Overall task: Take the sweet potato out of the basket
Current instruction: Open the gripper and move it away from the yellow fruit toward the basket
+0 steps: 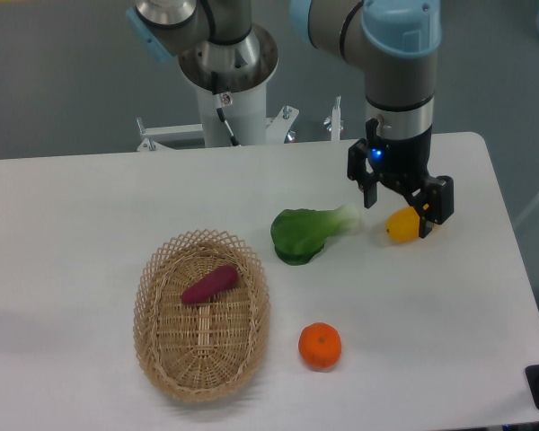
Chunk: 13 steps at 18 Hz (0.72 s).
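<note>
The sweet potato point(209, 285), a small magenta-purple tuber, lies untouched inside the basket point(153, 359), resting on the woven floor in the half of the basket nearer the robot's base, its length running diagonally. It is well apart from the gripper point(401, 204), far off to the camera-left of it and closer to the front edge of the table point(90, 197). The gripper hangs from the arm with its two black fingers spread and nothing between them, so it is released and empty. Just beside one finger, and partly hidden behind it, sits a yellow-orange fruit point(399, 225); whether the finger touches the fruit cannot be told from this view. A green leafy vegetable point(305, 233) lies on the table between the gripper and the basket, nearer to the gripper, and a round orange point(320, 346) sits further forward, just beside the basket's rim. Judging from this layout, the task has barely begun: no grasp has been made and the gripper is not yet over the basket. What seems left is nearly everything: carrying the gripper across, past the green vegetable, to a spot above the tuber, lowering it inside the lattice rim, turning the fingers to span the tuber's narrow width, closing on it, and lifting it clear of the basket.
</note>
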Motion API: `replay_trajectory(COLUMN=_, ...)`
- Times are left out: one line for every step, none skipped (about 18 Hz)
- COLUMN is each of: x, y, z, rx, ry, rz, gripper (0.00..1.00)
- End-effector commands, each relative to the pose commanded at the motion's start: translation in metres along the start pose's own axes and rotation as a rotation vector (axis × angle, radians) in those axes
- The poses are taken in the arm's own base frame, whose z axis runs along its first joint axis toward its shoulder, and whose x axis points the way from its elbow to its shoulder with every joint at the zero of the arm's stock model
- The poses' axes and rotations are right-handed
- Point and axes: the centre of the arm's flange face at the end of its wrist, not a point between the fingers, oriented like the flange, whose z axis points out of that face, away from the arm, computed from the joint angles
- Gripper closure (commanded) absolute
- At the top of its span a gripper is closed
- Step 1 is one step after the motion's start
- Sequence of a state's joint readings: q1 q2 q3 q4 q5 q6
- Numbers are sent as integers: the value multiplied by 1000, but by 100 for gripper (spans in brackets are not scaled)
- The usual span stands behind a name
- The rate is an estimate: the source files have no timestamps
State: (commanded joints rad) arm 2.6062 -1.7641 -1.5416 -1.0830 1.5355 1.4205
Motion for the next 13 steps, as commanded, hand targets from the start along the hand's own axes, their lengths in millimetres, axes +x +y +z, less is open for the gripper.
replay_trajectory(x=1, y=0, z=1, rx=0, ry=2, rz=8, gripper=0)
replay_trajectory(x=2, y=0, z=0, rx=-2, ry=0, rz=11, gripper=0)
replay_trajectory(x=2, y=0, z=-2, rx=-1, ry=-2, rz=11, gripper=0)
replay_trajectory(x=5, y=-5, z=-2, rx=-3, ry=0, rz=10, gripper=0)
replay_trajectory(x=9, y=-11, z=-3, rx=-1, ry=0, rz=19, gripper=0)
replay_trajectory(x=12, y=-17, z=-4, rx=1, ry=1, rz=29, gripper=0)
replay_trajectory(x=14, y=-22, z=-6, rx=12, ry=2, rz=36, gripper=0)
replay_trajectory(x=20, y=-27, z=-1, rx=20, ry=14, rz=46, gripper=0)
replay_trajectory(x=26, y=-30, z=2, rx=25, ry=25, rz=44, gripper=0)
replay_trajectory(x=32, y=-31, z=3, rx=25, ry=33, rz=-8, gripper=0)
replay_trajectory(x=40, y=-31, z=6, rx=23, ry=46, rz=-109, gripper=0)
replay_trajectory(x=47, y=-42, z=8, rx=26, ry=53, rz=-195, gripper=0)
replay_trajectory(x=55, y=-58, z=8, rx=35, ry=54, rz=-247, gripper=0)
